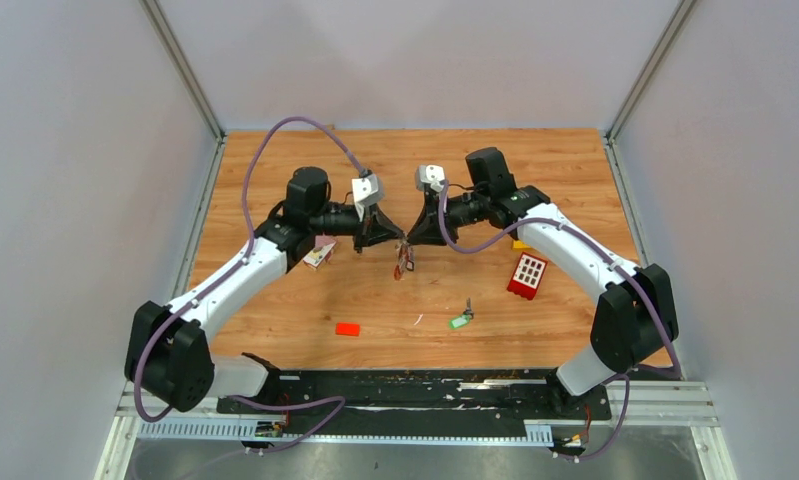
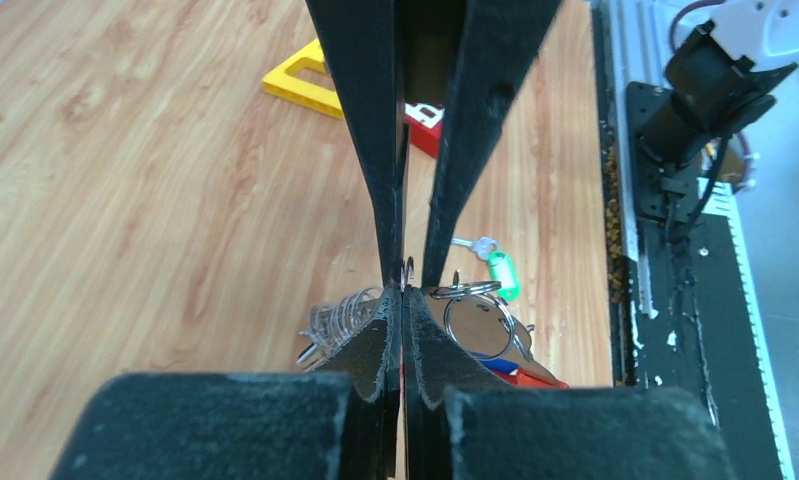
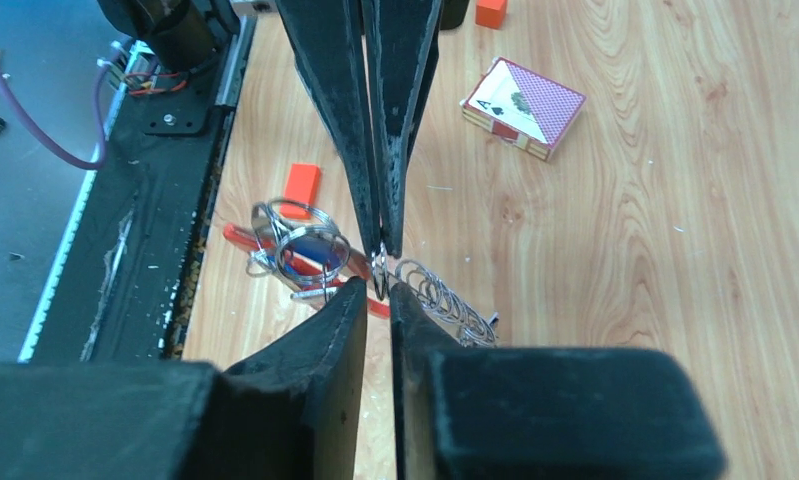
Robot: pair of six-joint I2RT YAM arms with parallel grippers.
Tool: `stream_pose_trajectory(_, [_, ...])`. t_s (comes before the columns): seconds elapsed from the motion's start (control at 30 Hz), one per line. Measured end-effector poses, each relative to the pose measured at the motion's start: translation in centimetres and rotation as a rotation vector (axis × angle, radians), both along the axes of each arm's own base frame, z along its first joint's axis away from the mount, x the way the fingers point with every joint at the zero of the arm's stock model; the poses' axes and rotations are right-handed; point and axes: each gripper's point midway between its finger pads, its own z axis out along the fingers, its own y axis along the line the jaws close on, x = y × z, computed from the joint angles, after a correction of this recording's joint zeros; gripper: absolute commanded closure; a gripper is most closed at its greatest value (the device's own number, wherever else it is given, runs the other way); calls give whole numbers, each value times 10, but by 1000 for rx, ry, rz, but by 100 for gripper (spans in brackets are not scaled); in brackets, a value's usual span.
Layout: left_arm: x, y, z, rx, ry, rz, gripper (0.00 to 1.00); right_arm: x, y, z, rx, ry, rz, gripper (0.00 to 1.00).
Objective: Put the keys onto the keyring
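From above, the left hand (image 1: 401, 243) and the right hand (image 1: 412, 241) are meeting tip to tip over the middle of the counter (image 1: 275, 180). The keyring (image 1: 406, 263) is dangling just beneath them, clear of the wood. A green-tagged key (image 1: 461, 321) is lying loose nearer the bases, well apart from the bunch, with a red studded brick (image 1: 527, 275) to its right. The wood-grain surface is sitting inside pale grey panels (image 1: 415, 60) with metal posts at the corners.

In the left wrist view, the left hand is pressing fully closed on a small wire loop of the keyring. The coiled chain strip (image 2: 340, 315) is hanging to one side and the split rings (image 2: 475, 322) to the other.

In the right wrist view, the right hand's fingers are standing a sliver apart around that same wire, and I cannot tell whether they are pinching it. A card deck (image 3: 523, 105) and an orange block (image 3: 301, 188) are lying on the wood below.

This looks like a regrip of the bunch. One hand should be gripping firmly while the other shifts, or the bunch is likely to drop. It should also be holding the wire squarely so the rings are not twisting away before a key is fetched.
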Motion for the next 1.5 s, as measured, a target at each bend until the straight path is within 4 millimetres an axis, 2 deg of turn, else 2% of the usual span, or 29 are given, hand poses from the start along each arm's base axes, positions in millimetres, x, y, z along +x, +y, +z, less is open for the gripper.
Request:
stream_pose_trajectory(0.07, [4,-1,8,44,-14,16,100,2,-1,-1,-7,-14,-7,75])
stream_pose_trajectory(0.23, [12,3,33,133,-62,62,100,6,-2,-4,-20,-34,-19,72])
stream_pose_trajectory(0.33, [10,6,34,190,-59,74,100,6,-2,-5,-24,-35,-21,72])
stream_pose_trajectory(0.5, [3,11,25,267,-21,97,100,3,-4,-4,-34,-29,-15,72])
stream_pose_trajectory(0.67, [6,18,22,311,22,161,100,0,-7,11,-42,-57,-1,72])
stream_pose_trajectory(0.83, [10,19,40,297,35,211,100,-6,-14,30,-47,-112,-2,72])
stream_pose_trajectory(0.97, [7,18,47,288,59,218,100,-12,-19,44,-41,-144,-2,73])
stream_pose_trajectory(1.2, [2,18,50,282,92,220,100,-15,-21,51,-44,-147,0,73])
stream_pose_trajectory(1.33, [-8,19,55,271,26,170,100,-17,-22,52,-47,-142,1,73])
stream_pose_trajectory(1.5, [-23,24,50,296,-196,10,100,-18,-22,52,-48,-141,1,73])
